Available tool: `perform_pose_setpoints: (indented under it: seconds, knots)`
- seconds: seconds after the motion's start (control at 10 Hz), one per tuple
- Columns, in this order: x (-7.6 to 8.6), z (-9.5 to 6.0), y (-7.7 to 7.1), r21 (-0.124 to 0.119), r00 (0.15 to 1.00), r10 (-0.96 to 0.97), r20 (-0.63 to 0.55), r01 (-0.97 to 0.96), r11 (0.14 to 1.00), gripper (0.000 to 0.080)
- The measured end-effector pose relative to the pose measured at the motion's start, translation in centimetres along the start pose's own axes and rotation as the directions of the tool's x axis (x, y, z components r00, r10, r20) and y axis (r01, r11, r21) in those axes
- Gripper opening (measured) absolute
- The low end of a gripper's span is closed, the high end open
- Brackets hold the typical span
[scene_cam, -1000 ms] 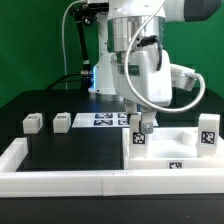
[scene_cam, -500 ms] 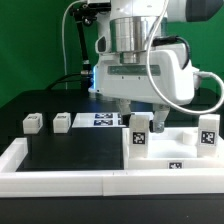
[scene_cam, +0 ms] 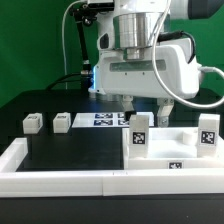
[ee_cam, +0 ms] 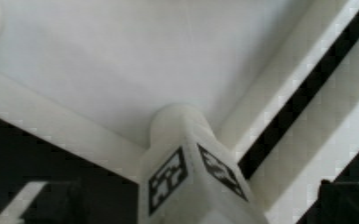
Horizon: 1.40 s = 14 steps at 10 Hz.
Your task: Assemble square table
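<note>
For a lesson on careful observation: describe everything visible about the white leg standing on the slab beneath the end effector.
The leg is a small white block, plastic-looking, with black-and-white tags on its visible faces. It stands upright on the square table slab, near its corner at the exterior view's left. The open end effector hangs above it, fingers on either side; no contact shows.

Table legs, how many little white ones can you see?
4. Leg one and leg two sit on the black surface, at the exterior view's left. Leg three and leg four stand upright on the square slab, one toward its left, one toward its right. None seems hidden.
</note>
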State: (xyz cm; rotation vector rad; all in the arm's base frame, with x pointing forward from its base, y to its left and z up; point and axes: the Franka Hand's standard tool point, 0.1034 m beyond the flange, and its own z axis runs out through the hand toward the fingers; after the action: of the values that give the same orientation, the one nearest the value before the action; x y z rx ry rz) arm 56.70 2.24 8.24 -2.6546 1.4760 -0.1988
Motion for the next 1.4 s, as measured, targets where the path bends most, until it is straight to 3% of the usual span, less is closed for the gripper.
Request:
perform_pose_setpoints:
  seconds: [0.2, 0.7, 0.9, 1.0, 1.2, 1.4]
  knots:
    - [-1.4, -0.6, 0.9, 0.01, 1.0, 0.022, -0.001, -0.022, 1.0, 0.0648]
    - [-1.1, -0.4, 1.0, 0.005, 1.0, 0.028, -0.002, -0.028, 1.0, 0.0648]
    - [-0.8, -0.7, 1.6, -0.007, 0.991, 0.135, 0.006, -0.135, 0.991, 0.0648]
    - [-1.5, -0.9, 1.9, -0.015, 0.979, 0.202, 0.016, -0.202, 0.979, 0.0648]
    - [-5.2, -0.3, 3.7, -0.06, 0.947, 0.318, 0.037, -0.316, 0.947, 0.0648]
    - [-7.0, 0.6, 4.6, -0.071, 0.941, 0.337, 0.031, -0.334, 0.94, 0.0648]
